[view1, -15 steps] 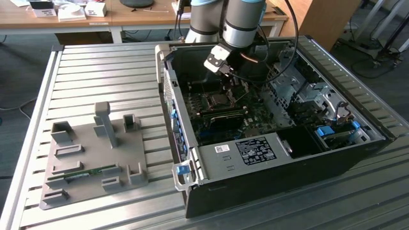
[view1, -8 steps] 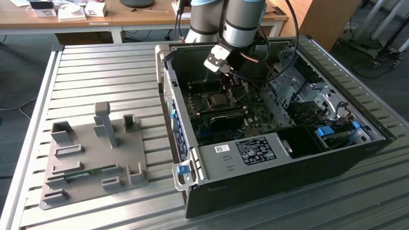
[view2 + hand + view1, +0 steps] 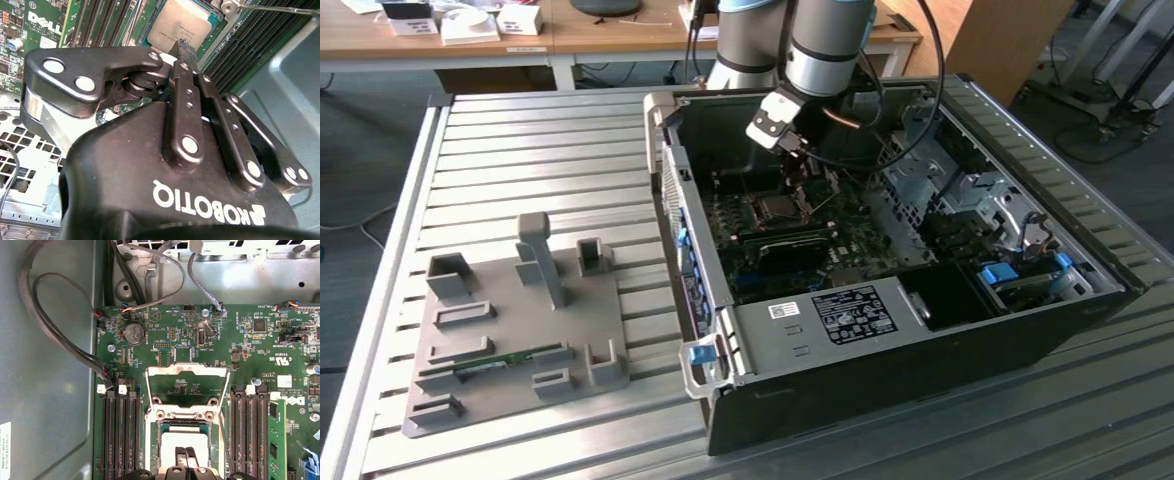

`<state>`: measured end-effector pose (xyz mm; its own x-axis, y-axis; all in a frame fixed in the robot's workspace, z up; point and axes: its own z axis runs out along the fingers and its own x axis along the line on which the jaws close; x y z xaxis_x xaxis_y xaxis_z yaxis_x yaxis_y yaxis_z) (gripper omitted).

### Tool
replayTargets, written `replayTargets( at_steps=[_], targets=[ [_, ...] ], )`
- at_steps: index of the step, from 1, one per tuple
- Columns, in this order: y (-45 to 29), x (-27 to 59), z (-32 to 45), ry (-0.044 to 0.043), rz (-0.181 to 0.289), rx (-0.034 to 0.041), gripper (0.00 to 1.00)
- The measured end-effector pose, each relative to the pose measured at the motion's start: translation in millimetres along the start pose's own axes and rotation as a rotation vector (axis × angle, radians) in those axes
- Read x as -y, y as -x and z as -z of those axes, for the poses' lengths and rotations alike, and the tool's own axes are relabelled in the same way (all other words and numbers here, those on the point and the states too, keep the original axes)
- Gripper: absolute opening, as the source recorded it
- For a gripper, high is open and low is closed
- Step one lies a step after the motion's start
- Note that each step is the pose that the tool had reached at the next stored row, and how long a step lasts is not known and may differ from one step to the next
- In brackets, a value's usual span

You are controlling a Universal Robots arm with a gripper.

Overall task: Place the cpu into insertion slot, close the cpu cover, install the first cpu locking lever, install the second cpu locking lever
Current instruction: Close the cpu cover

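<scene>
The cpu [image 3: 181,24] lies flat in the insertion slot [image 3: 161,437], grey metal top up, on the green board inside the open computer case [image 3: 881,330]. The cpu cover [image 3: 187,371] stands swung open, away from the slot, hinged at the slot's edge. My gripper [image 3: 183,48] hangs straight over the cpu [image 3: 170,444], its two black fingers pressed together with nothing between them; whether the tips touch the chip is unclear. In the exterior view the gripper [image 3: 790,165] reaches down into the case above the slot [image 3: 778,207]. A thin locking lever rod [image 3: 280,7] runs beside the slot.
Long black memory slots [image 3: 120,435] flank the slot on both sides. Cable bundles [image 3: 65,335] loop along the case wall. A metal drive cage [image 3: 947,190] fills the case's right in the exterior view. A grey fixture plate [image 3: 520,330] lies on the slatted table.
</scene>
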<state>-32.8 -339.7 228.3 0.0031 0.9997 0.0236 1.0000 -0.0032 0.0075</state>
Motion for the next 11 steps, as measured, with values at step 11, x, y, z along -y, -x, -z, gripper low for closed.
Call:
replayTargets(
  at_steps=[11],
  targets=[
    [-0.1,0.0,3.1,0.0,0.0,0.0,0.11]
  ],
)
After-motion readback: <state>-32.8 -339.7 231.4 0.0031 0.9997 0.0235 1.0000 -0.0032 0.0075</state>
